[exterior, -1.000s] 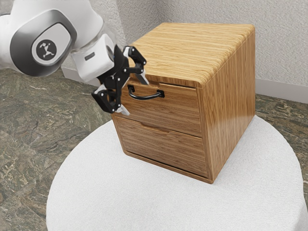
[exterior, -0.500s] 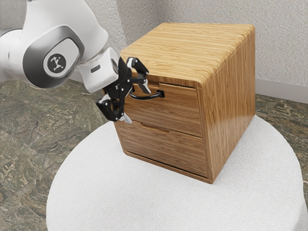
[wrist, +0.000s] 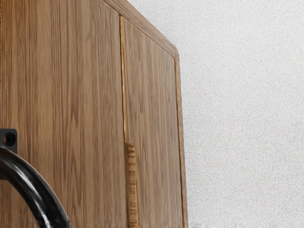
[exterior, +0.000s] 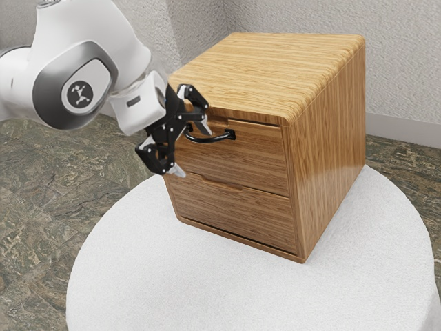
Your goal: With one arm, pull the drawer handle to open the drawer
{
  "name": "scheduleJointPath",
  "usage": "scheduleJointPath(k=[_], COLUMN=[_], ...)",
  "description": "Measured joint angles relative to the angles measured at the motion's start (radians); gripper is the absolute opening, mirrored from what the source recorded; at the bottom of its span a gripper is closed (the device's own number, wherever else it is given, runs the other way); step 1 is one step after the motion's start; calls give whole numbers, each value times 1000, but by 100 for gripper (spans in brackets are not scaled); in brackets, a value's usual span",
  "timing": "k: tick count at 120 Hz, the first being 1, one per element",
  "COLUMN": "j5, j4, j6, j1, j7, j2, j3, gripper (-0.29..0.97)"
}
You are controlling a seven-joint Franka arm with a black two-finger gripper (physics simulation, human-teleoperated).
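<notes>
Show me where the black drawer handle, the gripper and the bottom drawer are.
black drawer handle (exterior: 215, 138): exterior view, middle of its curved bar.
gripper (exterior: 191, 149): exterior view, midway between its open fingertips.
bottom drawer (exterior: 234, 204): exterior view, centre of its front panel.

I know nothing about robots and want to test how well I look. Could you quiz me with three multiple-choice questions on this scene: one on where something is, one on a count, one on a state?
1. Where does the cabinet stand?
A. floor
B. round white table
C. shelf

2. How many drawers has it?
A. one
B. two
C. four

3. How are the fingers?
A. spread open
B. pressed together
C. shut on a cup

Answers:
1. B, its base rests on the white tabletop.
2. B, two fronts are stacked, the upper one bearing the black handle.
3. A, they stand wide apart at the handle's end.
</notes>
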Motion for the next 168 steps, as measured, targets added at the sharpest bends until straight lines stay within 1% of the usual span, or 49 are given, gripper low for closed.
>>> scheduleJointPath(k=[13, 47, 76, 93, 121, 150, 168], j5=[-1, -1, -2, -2, -22, -38, -53], j4=[0, 0, 0, 1, 3, 15, 36], j6=[1, 3, 4, 0, -15, -39, -70], j1=[-1, -3, -3, -4, -2, 2, 10], j7=[1, 4, 5, 4, -4, -15, -23], j2=[-2, -5, -8, -11, -13, -12, -4], j3=[6, 7, 6, 8, 15, 19, 17], gripper=[64, 45, 25, 17, 13, 5, 2])
